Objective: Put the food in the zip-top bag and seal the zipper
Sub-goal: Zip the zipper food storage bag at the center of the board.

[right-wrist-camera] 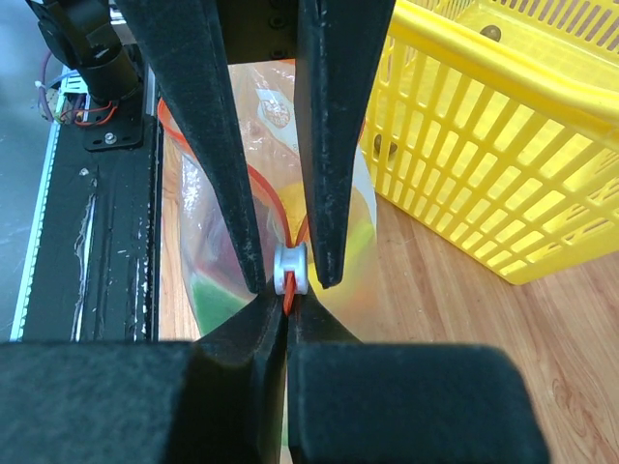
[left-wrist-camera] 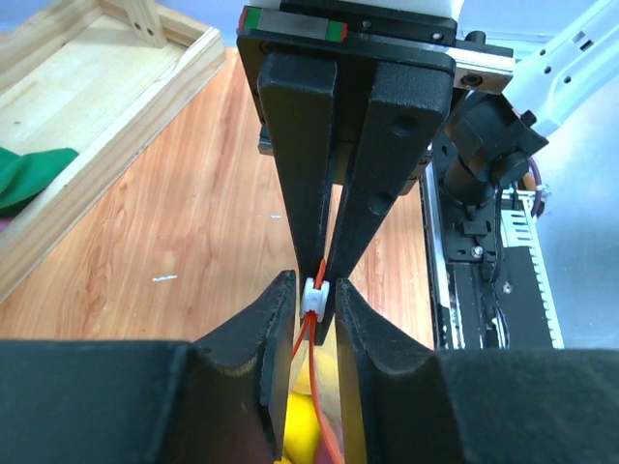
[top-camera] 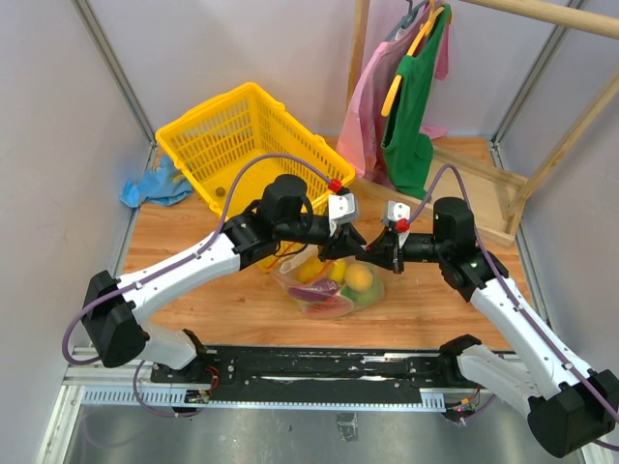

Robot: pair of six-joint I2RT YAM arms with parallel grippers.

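Right claw [right-wrist-camera: 287,319] clenched on zipper [right-wrist-camera: 269,198] beside slider [right-wrist-camera: 290,270] | my left claw [left-wrist-camera: 315,286] astride slider, slack | food [top-camera: 360,280] in bag [top-camera: 329,285], looks done | seal unfinished, I judge: zipper past slider gapes

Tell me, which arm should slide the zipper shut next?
Probably left. The left gripper sits either side of the white slider, while the right gripper pinches the zipper beside it, like an anchor.
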